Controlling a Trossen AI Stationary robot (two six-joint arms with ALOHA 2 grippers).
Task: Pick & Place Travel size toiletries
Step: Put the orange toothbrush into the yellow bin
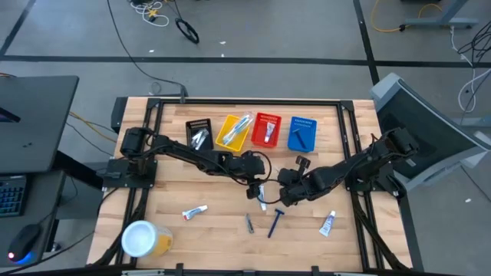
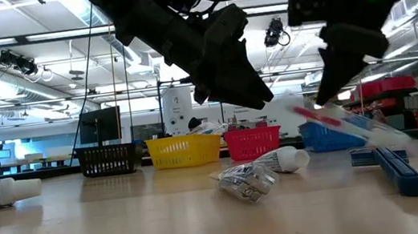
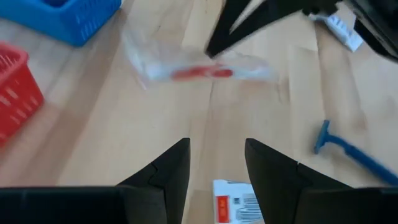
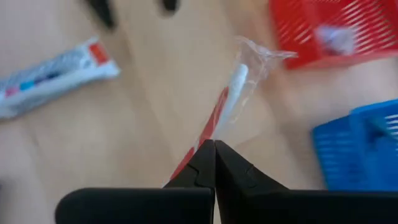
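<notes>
A red-handled toothbrush (image 4: 231,87) in a clear wrapper is in my right gripper (image 4: 214,152), which is shut on it near the table's middle (image 1: 282,198). In the low view the toothbrush (image 2: 339,124) slants above the wood. My left gripper (image 3: 216,158) is open and hovers just left of it (image 1: 255,184), over a white tube (image 3: 233,202) with red marks that lies flat on the table. A blue razor (image 1: 275,222), a silvery packet (image 1: 250,223) and two more tubes (image 1: 195,212) (image 1: 328,224) lie on the near half. My right gripper pinches the wrapped toothbrush by its red handle end (image 4: 200,142) between the two fingertips, through the clear wrapper. The brush runs on from the fingers along their line, head end away. It is lifted off the table and tilted in the low view.
Four small baskets stand in a row near the far edge: black (image 1: 199,134), yellow (image 1: 234,132), red (image 1: 266,129), blue (image 1: 301,133), each with something inside. A white-lidded yellow tub (image 1: 142,239) sits at the near left corner. The two grippers are close together.
</notes>
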